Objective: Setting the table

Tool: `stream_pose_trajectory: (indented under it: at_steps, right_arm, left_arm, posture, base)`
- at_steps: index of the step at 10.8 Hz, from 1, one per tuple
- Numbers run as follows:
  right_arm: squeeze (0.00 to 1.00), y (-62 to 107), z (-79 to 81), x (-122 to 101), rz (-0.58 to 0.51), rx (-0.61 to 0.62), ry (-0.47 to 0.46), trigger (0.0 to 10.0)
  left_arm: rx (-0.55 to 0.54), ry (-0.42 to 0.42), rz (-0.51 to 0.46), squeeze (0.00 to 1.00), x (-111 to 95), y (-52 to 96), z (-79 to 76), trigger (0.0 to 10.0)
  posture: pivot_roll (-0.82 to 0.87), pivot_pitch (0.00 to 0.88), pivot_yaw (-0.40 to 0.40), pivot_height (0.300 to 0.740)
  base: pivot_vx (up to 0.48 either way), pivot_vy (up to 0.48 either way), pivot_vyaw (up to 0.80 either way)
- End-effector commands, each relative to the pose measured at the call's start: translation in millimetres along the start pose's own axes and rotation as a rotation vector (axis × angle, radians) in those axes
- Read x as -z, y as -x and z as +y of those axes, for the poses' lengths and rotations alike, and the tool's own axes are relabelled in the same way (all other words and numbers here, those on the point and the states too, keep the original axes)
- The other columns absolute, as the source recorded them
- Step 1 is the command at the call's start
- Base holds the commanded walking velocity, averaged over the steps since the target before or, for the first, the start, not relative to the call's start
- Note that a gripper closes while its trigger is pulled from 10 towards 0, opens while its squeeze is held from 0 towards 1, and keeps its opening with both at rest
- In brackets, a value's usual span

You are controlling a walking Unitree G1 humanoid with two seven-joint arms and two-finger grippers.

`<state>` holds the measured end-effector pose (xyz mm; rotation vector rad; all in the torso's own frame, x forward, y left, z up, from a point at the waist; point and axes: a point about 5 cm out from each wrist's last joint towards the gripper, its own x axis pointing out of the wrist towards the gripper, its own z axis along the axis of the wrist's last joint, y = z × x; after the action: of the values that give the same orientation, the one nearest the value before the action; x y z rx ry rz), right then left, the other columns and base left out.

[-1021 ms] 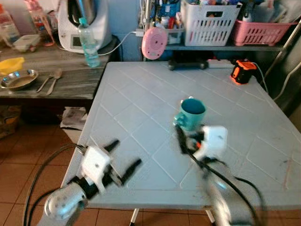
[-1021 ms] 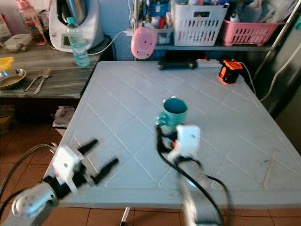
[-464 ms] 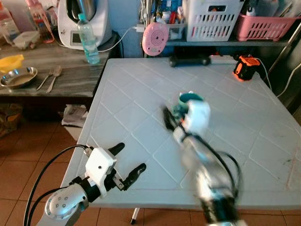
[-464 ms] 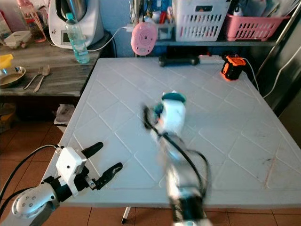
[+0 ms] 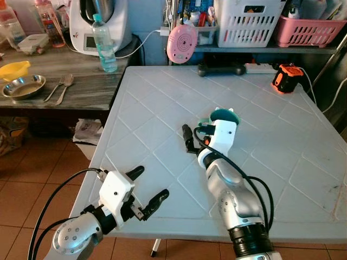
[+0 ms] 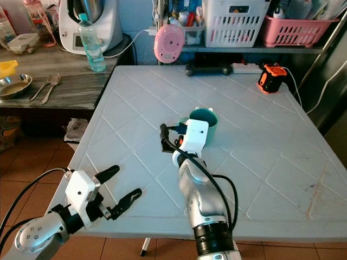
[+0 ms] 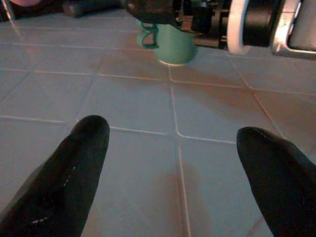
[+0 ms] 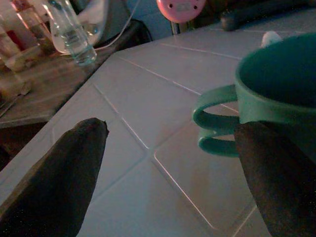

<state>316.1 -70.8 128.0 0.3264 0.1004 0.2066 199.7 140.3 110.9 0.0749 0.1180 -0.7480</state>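
A teal mug point(image 6: 206, 120) stands upright near the middle of the frame on the white table point(image 6: 271, 162). The right gripper point(image 8: 173, 163) sits right beside its handle, fingers spread apart, one close against the mug. At lower left, the left gripper point(image 5: 145, 189) hovers over the table's near edge, fingers apart and empty.

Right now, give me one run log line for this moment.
right gripper: open, beside teal mug handle | left gripper: open, over near table edge | mug: upright

1 mug point(image 6: 205, 123), 3 bottles point(image 5: 103, 43), 2 baskets point(image 5: 248, 23), 1 bowl point(image 5: 23, 89).
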Motion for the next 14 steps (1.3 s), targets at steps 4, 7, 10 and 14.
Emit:
stream_pose_trajectory:
  at_steps: [4,7,10,14]
  right_arm:
    - [0.0,18.8,-29.0,8.5,0.005,0.077,0.037,10.0]
    - [0.0,18.9,-62.1,-0.1,-0.018,0.155,0.1,10.0]
    - [0.0,9.6,-59.3,-4.8,-0.013,0.118,0.104,10.0]
    - [0.0,29.8,-37.3,18.5,0.012,0.016,0.179,10.0]
  left_arm:
    - [-0.02,0.0,0.0,0.0,0.0,-0.9,4.3,10.0]
    - [-0.037,0.004,-0.001,0.0,-0.1,-0.8,7.2,10.0]
    - [-0.047,0.005,0.007,0.0,0.2,0.5,9.2,10.0]
    - [-0.063,0.0,-0.001,0.0,-4.1,0.6,9.2,10.0]
  posture:
    - [0.15,0.035,0.025,0.74]
    - [0.16,0.03,0.03,0.74]
    - [0.16,0.027,0.034,0.74]
    - [0.17,0.019,0.03,0.74]
  base:
    - [0.0,0.0,0.0]
    - [0.0,0.0,0.0]
    - [0.0,0.0,0.0]
    - [0.0,0.0,0.0]
